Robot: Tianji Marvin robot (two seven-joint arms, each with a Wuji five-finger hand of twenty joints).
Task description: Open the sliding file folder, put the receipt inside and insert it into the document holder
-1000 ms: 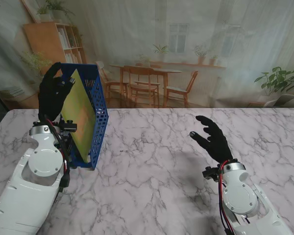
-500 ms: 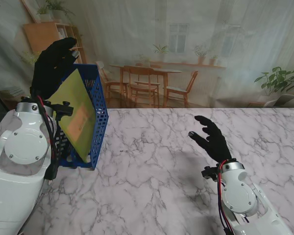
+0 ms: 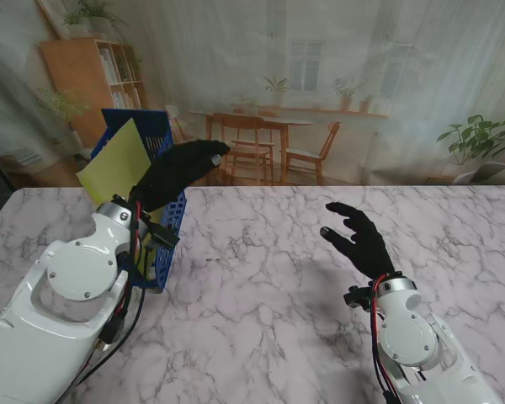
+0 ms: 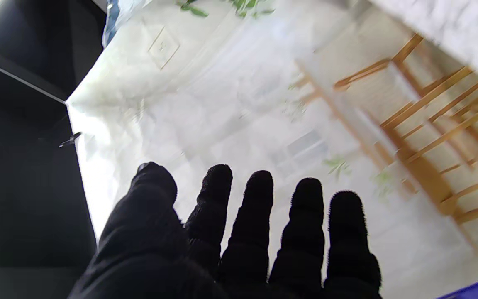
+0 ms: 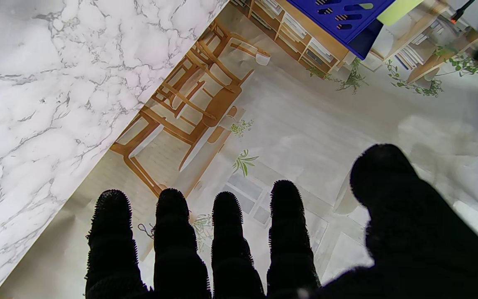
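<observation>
From the stand I look down on a white marble-patterned table [image 3: 269, 278] with grey veins, smooth and faintly glossy. At its far left stands the holder [image 3: 170, 220], a blue plastic rack with rows of small slots punched through its walls. A flat yellow-green folder [image 3: 116, 162] sits in it, leaning left, its upper corner well clear of the rim. I cannot see a receipt inside it.

My left hand [image 3: 178, 172], in a black knit glove, is raised just right of the folder and in front of the holder, its fingers [image 3: 209, 151] stretched out toward the right. In the left wrist view the left hand [image 4: 239, 236] shows all five digits straight and slightly apart, with nothing between them; it grips nothing. The white arm shell with its round joint cover covers the holder's near end.

My right hand [image 3: 359, 240] hovers over the right half of the table, well apart from the holder, palm partly up. Its fingers [image 3: 341, 210] are loosely curled and spread, and it carries nothing. The right wrist view agrees: the right hand [image 5: 264, 241] has four fingertips in a row, the thumb to one side, all free. That view also catches the holder [image 5: 338, 16] far off, with a sliver of the folder [image 5: 405, 10] beside it.

Behind the table hangs a printed backdrop [image 3: 320, 93] of wooden chairs, a bookshelf and plants.
</observation>
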